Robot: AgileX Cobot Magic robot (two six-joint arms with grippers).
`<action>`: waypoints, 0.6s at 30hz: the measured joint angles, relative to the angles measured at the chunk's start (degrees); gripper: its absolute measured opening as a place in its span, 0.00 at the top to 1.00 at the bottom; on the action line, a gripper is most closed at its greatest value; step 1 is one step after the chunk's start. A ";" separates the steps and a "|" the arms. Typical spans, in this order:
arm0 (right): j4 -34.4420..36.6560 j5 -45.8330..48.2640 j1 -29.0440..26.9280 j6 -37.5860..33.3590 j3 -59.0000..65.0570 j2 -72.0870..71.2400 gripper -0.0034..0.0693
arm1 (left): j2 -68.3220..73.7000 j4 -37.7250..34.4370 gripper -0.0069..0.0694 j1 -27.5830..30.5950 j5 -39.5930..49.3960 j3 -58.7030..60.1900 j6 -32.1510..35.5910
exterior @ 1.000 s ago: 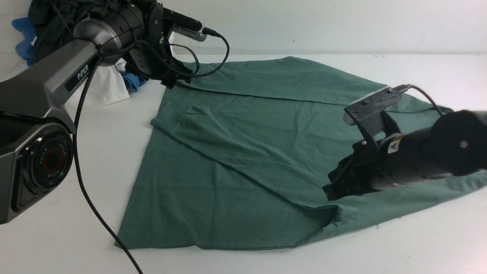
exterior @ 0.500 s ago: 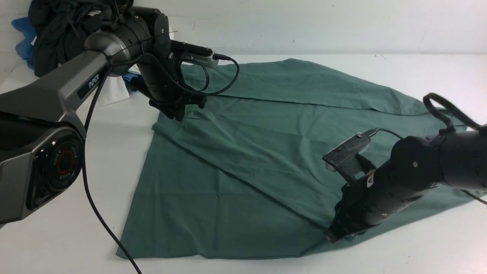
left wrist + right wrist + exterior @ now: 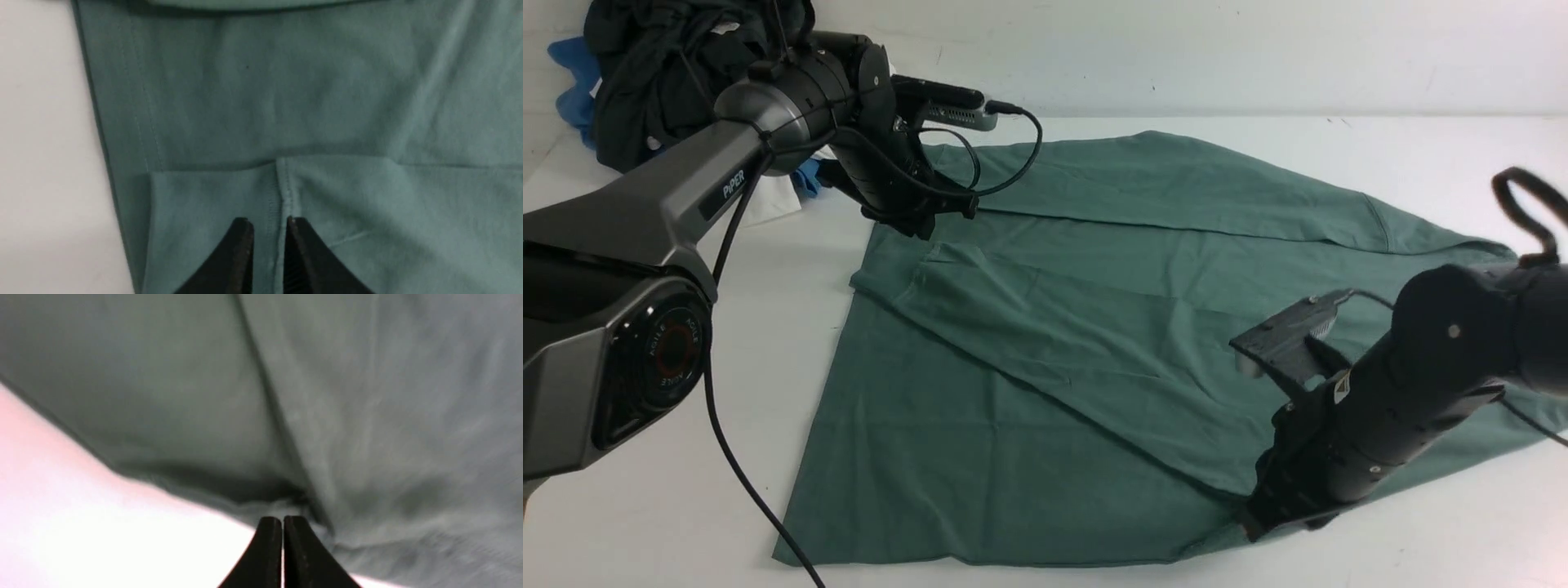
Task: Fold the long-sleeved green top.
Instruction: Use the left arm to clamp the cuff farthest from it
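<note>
By one edge point(image 3: 1127, 562), right jaws closed on shirt point(image 3: 1094, 351)

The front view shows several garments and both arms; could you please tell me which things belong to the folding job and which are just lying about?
Part of the job:
- green long-sleeved top
- left tool
- right tool

Just lying about:
- black garment
- blue garment
- white garment
</note>
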 joint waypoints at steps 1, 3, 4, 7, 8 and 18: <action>-0.40 0.72 0.00 0.24 0.00 0.85 0.95 | 0.00 -0.77 0.78 0.00 0.00 0.00 0.00; -1.39 0.90 0.00 1.65 0.00 2.00 0.95 | 0.00 -2.86 0.78 0.00 0.45 0.00 0.27; -2.31 0.25 -0.13 2.72 0.00 2.32 0.95 | 0.00 -4.17 0.78 0.00 0.78 0.00 1.08; -4.30 -2.57 -1.45 4.81 0.00 2.82 0.95 | 0.00 -5.24 0.78 0.00 0.88 0.00 3.35; -5.12 -3.99 -2.56 5.90 0.00 3.13 0.95 | 0.00 -5.34 0.78 0.00 -0.24 0.00 4.03; 0.06 -2.74 -5.69 5.31 -3.48 -1.56 0.95 | 1.13 -5.64 0.49 2.69 -18.18 -0.02 0.88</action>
